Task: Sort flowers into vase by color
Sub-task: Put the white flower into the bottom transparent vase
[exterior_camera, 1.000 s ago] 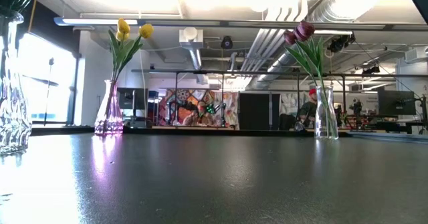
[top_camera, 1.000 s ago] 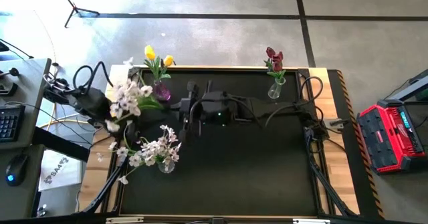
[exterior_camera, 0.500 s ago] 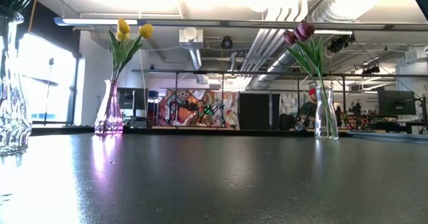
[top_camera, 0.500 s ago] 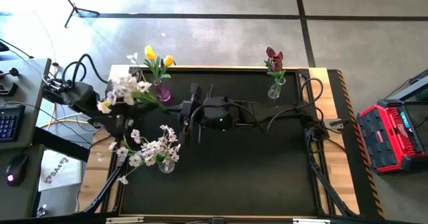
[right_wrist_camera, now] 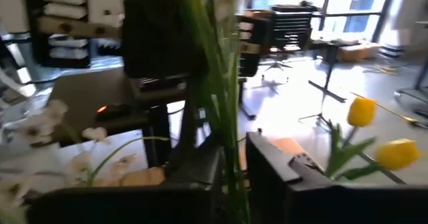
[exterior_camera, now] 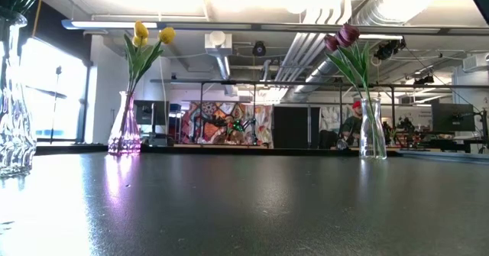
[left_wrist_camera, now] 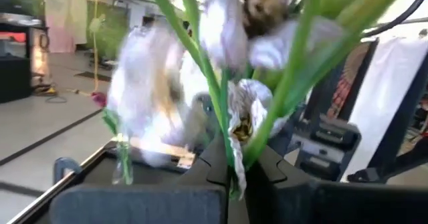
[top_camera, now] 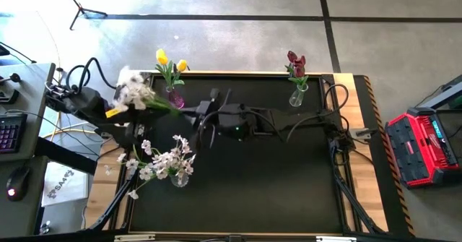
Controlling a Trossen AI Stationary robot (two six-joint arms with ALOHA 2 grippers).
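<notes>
You are seeing a two-arm handover of the spray of small white-pinkish blossoms on green stems (top_camera: pixel 137 94), held above the table's far left corner. The left gripper (left_wrist_camera: pixel 231 174) is pinching the stems between closed fingers, blossoms fanning out past its camera. The right gripper (right_wrist_camera: pixel 231 167), reaching across from the table's middle, is also closing on green stems of that spray, so both are sharing the load, probably to re-grip it for a cleaner drop.

The containers are sorting out by colour. The purple-tinted glass vase (exterior_camera: pixel 124 130) at the far left is carrying the yellow tulips (exterior_camera: pixel 149 36). The clear glass bottle vase (exterior_camera: pixel 372 134) at the far right is carrying the dark red-magenta tulips (exterior_camera: pixel 341 36). The clear cut-glass vase (top_camera: pixel 180 175) nearer the front left is holding another white blossom spray (top_camera: pixel 162 159), and that is where I judge the held spray belongs.
</notes>
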